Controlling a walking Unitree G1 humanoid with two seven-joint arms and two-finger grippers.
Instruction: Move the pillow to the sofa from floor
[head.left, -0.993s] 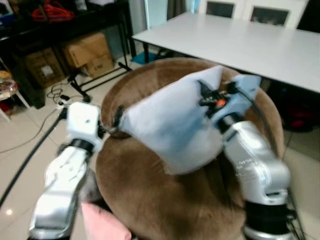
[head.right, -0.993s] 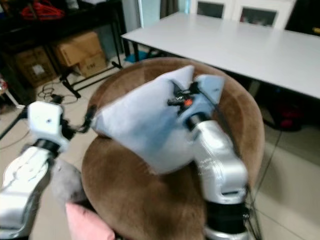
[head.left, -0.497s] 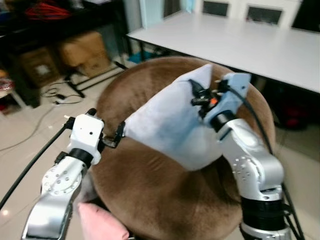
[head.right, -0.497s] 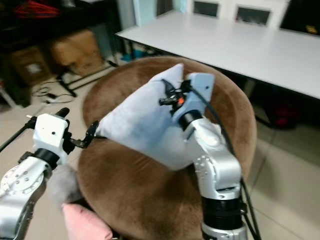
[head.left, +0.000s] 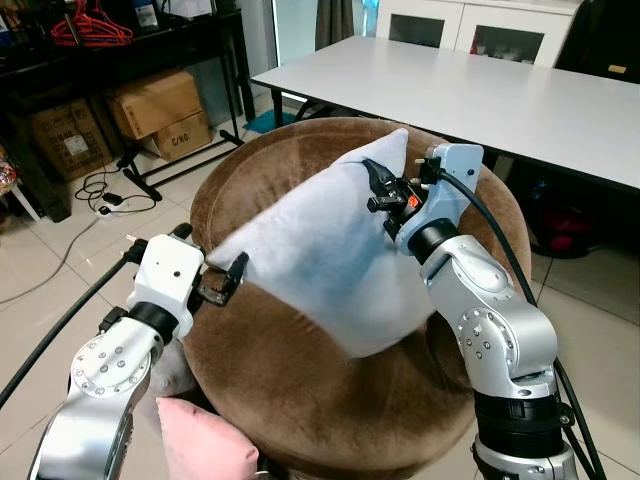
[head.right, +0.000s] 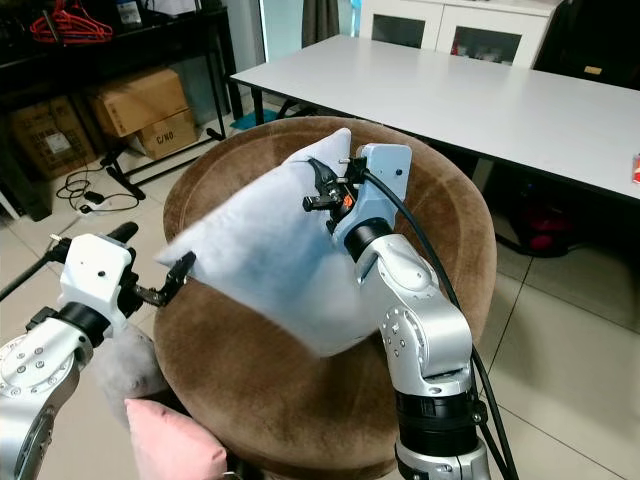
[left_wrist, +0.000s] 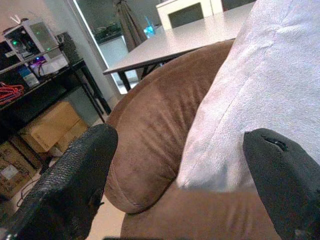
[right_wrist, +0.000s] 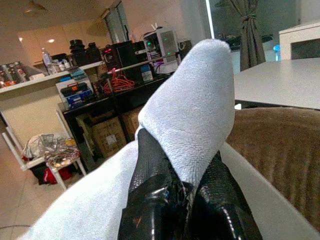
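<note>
Pillow (head.left: 310, 255) leans over the brown sofa (head.left: 300, 400), its top corner pinched tight in my right fingers (right_wrist: 150, 165) at 1 o'clock. My left fingers (left_wrist: 80, 165) gape wide, empty, around its 9 o'clock corner.

Pale blue pillow (head.left: 320, 255), tilted on the round brown sofa (head.left: 300, 400), center frame, top corner pinched upward.

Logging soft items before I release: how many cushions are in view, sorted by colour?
Pale blue fabric pillow, pinched by the right gripper over the round brown sofa: 1
Pink cushion on the floor: 1
Grey cushion on the floor: 1
Total: 3
</note>
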